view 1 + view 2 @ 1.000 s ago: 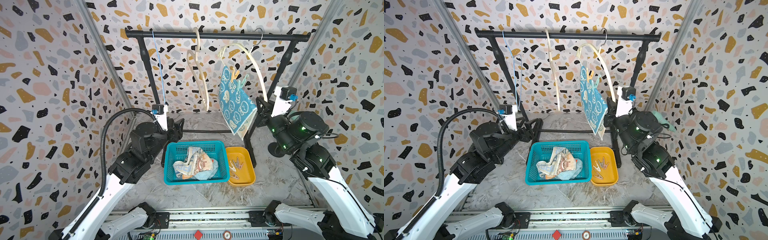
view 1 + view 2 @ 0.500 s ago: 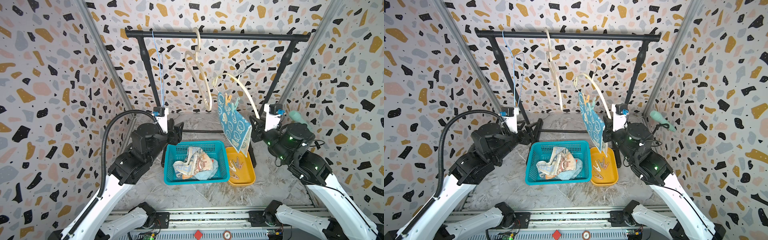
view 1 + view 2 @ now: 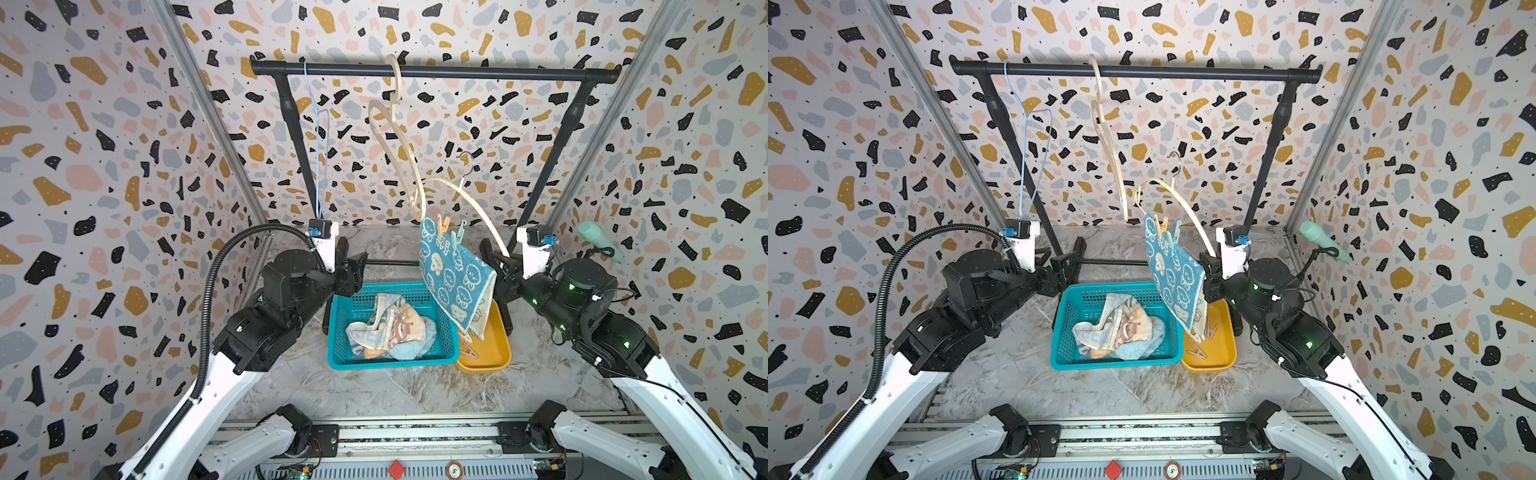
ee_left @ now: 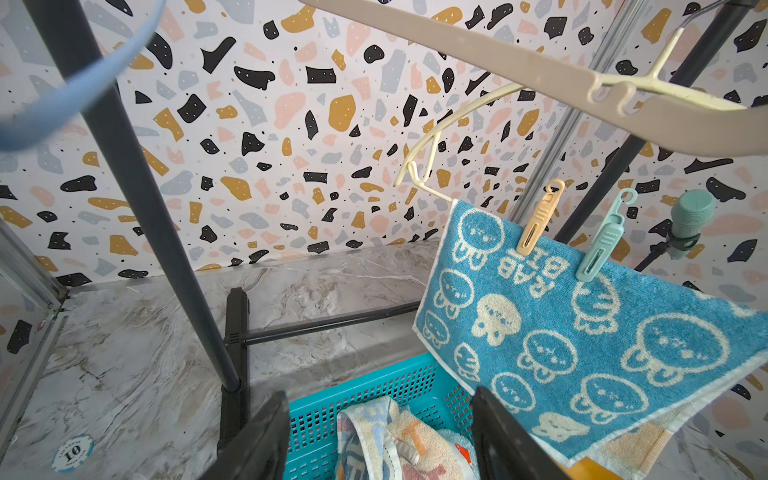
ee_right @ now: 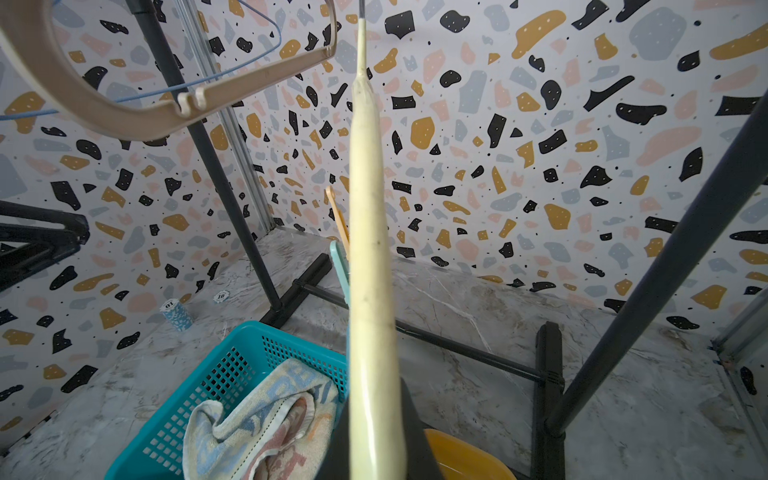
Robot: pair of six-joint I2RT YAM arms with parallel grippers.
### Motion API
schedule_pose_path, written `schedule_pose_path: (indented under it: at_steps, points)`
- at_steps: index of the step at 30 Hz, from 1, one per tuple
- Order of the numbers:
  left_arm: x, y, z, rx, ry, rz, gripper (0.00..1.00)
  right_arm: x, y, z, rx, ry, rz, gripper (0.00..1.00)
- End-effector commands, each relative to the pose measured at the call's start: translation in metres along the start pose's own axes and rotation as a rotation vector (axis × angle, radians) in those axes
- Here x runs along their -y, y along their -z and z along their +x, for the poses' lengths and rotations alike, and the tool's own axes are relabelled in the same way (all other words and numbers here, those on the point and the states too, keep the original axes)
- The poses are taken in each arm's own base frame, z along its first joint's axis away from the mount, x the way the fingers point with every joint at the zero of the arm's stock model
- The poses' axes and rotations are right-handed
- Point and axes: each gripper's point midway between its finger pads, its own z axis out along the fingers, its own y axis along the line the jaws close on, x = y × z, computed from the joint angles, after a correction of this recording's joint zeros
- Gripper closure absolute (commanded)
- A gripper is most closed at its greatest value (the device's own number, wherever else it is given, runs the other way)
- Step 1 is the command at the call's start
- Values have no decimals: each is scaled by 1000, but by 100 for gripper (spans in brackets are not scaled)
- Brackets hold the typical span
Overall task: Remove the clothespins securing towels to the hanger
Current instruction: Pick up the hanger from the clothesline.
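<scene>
Right pincer point(image 3: 495, 262) is shut narrow on one arm of the cream hanger point(image 3: 478, 208), whose hook is carried free in the air below the rail point(image 3: 436, 72). Over the hanger's bottom bar the rabbit towel point(image 3: 453, 282) is pinned by two clothespins, a peach clothespin point(image 4: 540, 218) and a mint clothespin point(image 4: 602, 241), set just beside each other near the towel's upper edge. The cloth is draped slantwise above the basket point(image 3: 390, 363) and the yellow tray point(image 3: 496, 357). A striped towel point(image 3: 382, 324) and a pale blue towel point(image 3: 411, 349) are bundled in the basket, and loose pins point(image 3: 467, 351) are seen in the tray.

Left pincer point(image 3: 352, 272) is spread wide and empty beside the basket's far corner, pointed toward the hanging towel.

The clothespins are judged light, stiff and smooth, with a spring to be overcome. Each is best taken by its upright tail end, squeezed, then drawn up off the bar. The towel is soft and can be expected to sag once freed.

Both forearms are stretched forward high over the table, with the wrists turned inward toward each other.
</scene>
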Motion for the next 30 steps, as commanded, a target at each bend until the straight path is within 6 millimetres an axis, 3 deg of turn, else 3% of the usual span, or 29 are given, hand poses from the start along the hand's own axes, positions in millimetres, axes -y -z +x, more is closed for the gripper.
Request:
schedule_pose_path:
  at_steps: [1, 15, 30]
  points:
    - [-1, 3, 0, 6, -9, 6, 31, -9, 8, -26, 104, -36, -70, 100]
    - [-1, 1, 4, -8, -25, 2, 30, -33, -10, -7, 68, -79, -309, 100]
    - [-3, -1, 4, -15, -26, -11, 30, -79, -22, 19, 24, -90, -637, 100]
